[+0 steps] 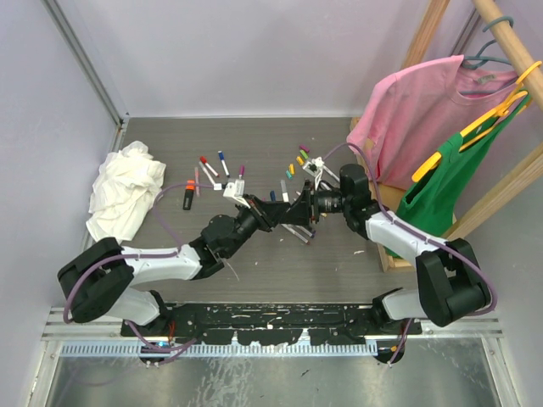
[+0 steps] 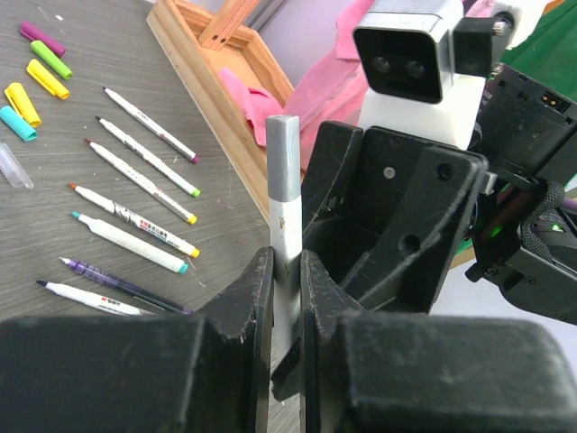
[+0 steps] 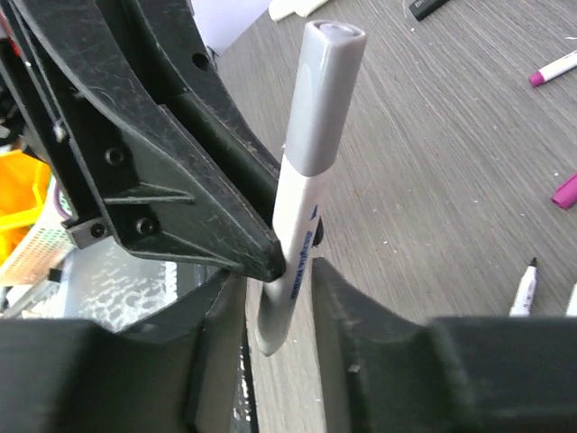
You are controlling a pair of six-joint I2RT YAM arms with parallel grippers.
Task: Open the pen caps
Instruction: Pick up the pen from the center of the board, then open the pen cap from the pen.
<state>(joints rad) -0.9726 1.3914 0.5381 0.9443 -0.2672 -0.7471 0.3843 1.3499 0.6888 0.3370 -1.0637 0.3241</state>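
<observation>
My left gripper (image 2: 287, 263) is shut on the white barrel of a marker pen (image 2: 287, 225) and holds it above the table. Its grey cap (image 2: 282, 149) is on and sticks up past the fingers. My right gripper (image 3: 279, 302) is open, its jaws on either side of the pen's rounded rear end (image 3: 275, 325) with gaps on both sides. The grey cap (image 3: 325, 90) points away from it. In the top view the two grippers (image 1: 284, 212) meet mid-table. Several loose coloured caps (image 2: 41, 77) lie on the table beside several uncapped pens (image 2: 135, 180).
Capped pens with red, blue and purple caps (image 1: 219, 164) and a black marker (image 1: 187, 197) lie left of centre. A white rag (image 1: 127, 191) lies at the left. A wooden rack (image 1: 386, 246) with a pink shirt (image 1: 416, 110) and a green one (image 1: 458, 178) stands at the right.
</observation>
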